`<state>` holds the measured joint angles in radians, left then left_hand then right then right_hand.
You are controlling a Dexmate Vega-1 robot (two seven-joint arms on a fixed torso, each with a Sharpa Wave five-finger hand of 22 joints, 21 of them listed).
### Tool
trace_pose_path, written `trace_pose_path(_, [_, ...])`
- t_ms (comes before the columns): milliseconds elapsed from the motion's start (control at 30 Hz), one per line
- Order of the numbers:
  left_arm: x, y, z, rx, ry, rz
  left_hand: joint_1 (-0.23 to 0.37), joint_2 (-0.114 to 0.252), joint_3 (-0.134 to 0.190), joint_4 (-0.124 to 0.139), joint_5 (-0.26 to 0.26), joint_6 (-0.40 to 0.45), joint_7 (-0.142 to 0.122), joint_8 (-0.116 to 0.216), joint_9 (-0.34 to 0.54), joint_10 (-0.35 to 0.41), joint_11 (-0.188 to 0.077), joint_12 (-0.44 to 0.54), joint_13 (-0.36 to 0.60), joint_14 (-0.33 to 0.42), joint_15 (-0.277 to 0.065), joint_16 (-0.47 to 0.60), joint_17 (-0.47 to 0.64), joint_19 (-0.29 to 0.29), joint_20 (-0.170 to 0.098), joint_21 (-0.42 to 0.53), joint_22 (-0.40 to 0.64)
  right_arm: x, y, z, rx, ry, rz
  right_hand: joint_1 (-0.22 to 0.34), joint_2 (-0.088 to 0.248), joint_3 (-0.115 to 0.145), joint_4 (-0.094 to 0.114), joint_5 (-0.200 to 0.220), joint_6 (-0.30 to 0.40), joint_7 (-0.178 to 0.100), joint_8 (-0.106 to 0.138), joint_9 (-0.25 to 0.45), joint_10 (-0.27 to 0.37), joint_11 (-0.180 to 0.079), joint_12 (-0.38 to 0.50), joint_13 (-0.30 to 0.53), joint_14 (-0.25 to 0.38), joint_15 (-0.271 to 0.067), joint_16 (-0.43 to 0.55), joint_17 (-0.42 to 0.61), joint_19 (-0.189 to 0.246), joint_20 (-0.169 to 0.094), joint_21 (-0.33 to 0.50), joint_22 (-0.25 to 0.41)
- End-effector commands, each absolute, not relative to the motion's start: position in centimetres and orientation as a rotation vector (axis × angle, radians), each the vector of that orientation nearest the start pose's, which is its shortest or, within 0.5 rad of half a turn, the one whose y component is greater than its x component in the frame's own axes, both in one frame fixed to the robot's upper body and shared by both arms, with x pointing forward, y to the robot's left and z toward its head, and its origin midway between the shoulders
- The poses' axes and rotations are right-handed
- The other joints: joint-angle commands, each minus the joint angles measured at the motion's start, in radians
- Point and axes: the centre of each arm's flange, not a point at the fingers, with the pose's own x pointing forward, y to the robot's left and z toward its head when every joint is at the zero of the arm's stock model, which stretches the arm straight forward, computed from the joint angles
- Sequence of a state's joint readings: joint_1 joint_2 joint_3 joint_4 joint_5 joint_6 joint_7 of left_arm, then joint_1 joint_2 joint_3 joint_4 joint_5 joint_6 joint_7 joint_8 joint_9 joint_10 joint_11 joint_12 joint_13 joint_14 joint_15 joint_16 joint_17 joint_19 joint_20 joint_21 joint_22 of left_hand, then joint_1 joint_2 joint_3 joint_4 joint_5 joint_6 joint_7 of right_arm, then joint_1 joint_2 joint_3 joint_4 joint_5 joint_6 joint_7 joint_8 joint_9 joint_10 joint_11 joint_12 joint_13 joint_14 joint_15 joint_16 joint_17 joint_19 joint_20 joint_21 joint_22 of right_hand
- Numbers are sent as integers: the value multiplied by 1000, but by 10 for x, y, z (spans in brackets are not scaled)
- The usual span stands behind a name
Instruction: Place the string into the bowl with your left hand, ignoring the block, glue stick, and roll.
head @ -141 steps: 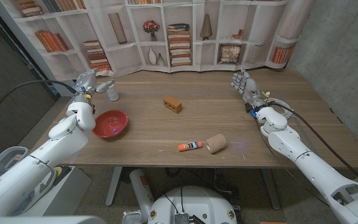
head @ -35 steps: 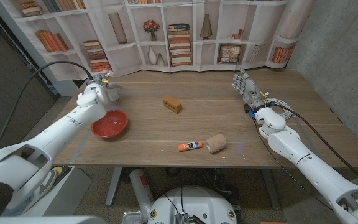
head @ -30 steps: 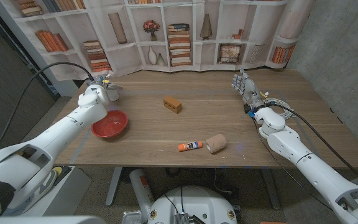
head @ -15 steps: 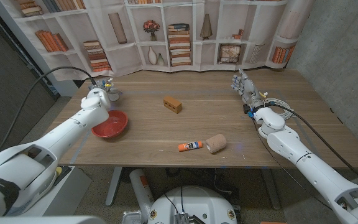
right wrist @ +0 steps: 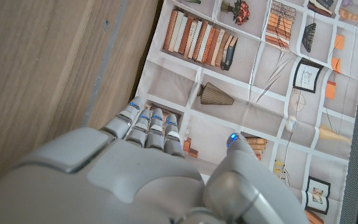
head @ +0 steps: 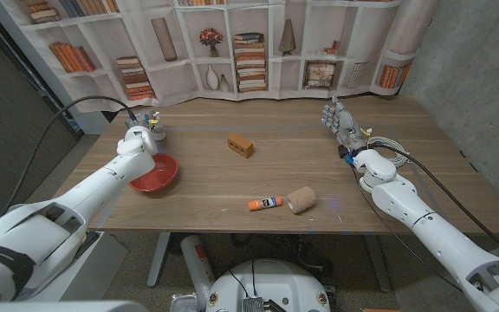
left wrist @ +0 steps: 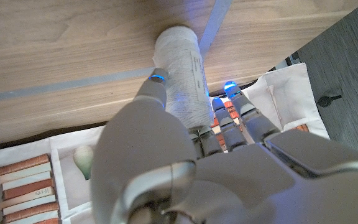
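The white spool of string [head: 158, 132] stands upright at the table's far left. My left hand [head: 139, 139] is right at it. In the left wrist view the string [left wrist: 180, 74] sits between the thumb and the other fingers [left wrist: 232, 115] of my left hand [left wrist: 185, 168]. The thumb lies against its side, and a thin gap shows on the fingers' side. The spool still stands on the wood. The red bowl [head: 152, 173] lies just nearer than the hand, partly under my forearm. My right hand [head: 340, 121] stands at the far right, fingers apart and holding nothing.
An orange-brown block [head: 241, 145] lies mid-table. An orange glue stick [head: 265, 203] and a tan roll [head: 301, 199] lie near the front edge. A bookshelf backdrop [head: 249, 43] hangs behind the table. The right hand [right wrist: 148, 168] faces that backdrop.
My left arm has reached in from the left, and the hand has partly closed around the spool's sides over the last second. The right arm and the other objects have not moved.
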<state>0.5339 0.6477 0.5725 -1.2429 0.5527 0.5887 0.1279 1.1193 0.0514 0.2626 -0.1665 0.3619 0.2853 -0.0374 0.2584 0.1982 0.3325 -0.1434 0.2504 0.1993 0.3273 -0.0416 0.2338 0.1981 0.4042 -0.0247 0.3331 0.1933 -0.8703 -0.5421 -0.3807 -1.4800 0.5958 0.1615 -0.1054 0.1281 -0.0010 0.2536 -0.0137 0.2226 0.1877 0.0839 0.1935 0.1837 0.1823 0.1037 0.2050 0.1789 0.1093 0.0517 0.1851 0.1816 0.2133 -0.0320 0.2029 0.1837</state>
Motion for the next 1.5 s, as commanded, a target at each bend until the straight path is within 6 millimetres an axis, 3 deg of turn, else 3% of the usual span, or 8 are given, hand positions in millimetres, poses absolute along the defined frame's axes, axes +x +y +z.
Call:
trace_pose_path(33, [684,410,42,1243,-107,614,56,20,15,7,-51,75,-4,20,4,70,-22,14,5,76,-92,21,4,81,-24,30,-2,638,-265,-10,-11,-567,176,1,0,-2,-3,9,10,-1,1,4,7,-1,5,5,7,-1,3,3,3,4,0,2])
trace_pose_path(400, [682,412,38,1195,-135,635,116,40,33,14,-132,216,-21,52,4,208,-31,33,7,209,-127,40,7,211,-69,80,-7,642,-264,-9,-16,-561,183,1,0,-3,-3,9,10,-2,1,4,8,-2,5,6,8,0,3,3,3,5,0,2])
trace_pose_path(667, [676,410,38,1165,-174,650,136,51,41,21,-162,327,-26,79,3,298,-41,38,7,301,-154,50,7,276,-82,109,-8,642,-264,-8,-24,-563,184,1,0,-4,-3,9,11,-1,1,4,9,-2,6,6,9,1,3,3,4,6,0,2])
trace_pose_path(1000, [671,408,41,1130,-218,690,150,53,49,22,-171,393,-25,86,0,370,-48,32,7,381,-174,51,6,347,-93,142,-10,637,-267,-8,-22,-569,178,0,1,-5,-4,9,11,-2,1,4,10,-2,6,6,9,1,3,3,4,6,0,2])
trace_pose_path(1133, [671,406,41,1118,-221,697,158,53,53,21,-172,418,-28,90,0,389,-46,31,8,400,-177,50,7,360,-101,149,-11,636,-269,-8,-22,-570,176,0,1,-5,-4,9,10,-2,1,4,9,-2,5,6,9,0,3,3,4,6,0,2])
trace_pose_path(1167, [670,405,41,1118,-226,688,160,53,55,21,-173,418,-27,88,0,394,-26,29,8,408,-176,50,7,360,-101,149,-12,636,-269,-8,-23,-570,176,0,1,-5,-4,9,10,-1,1,4,9,-2,5,6,10,0,3,3,4,6,0,2])
trace_pose_path(1300, [667,400,46,1117,-240,684,164,55,57,20,-173,421,-26,86,0,387,-13,22,8,412,-177,47,7,362,-101,151,-12,635,-270,-8,-22,-570,176,0,1,-6,-5,9,10,-1,1,4,10,-1,6,6,9,0,3,3,4,5,0,2])
trace_pose_path(1500, [657,392,56,1128,-274,677,161,55,57,25,-174,418,-25,81,0,386,-13,16,9,405,-170,40,8,352,-94,148,-12,632,-274,-7,-20,-575,174,0,2,-6,-5,10,10,-2,1,4,9,-2,5,6,9,0,3,3,4,6,0,2])
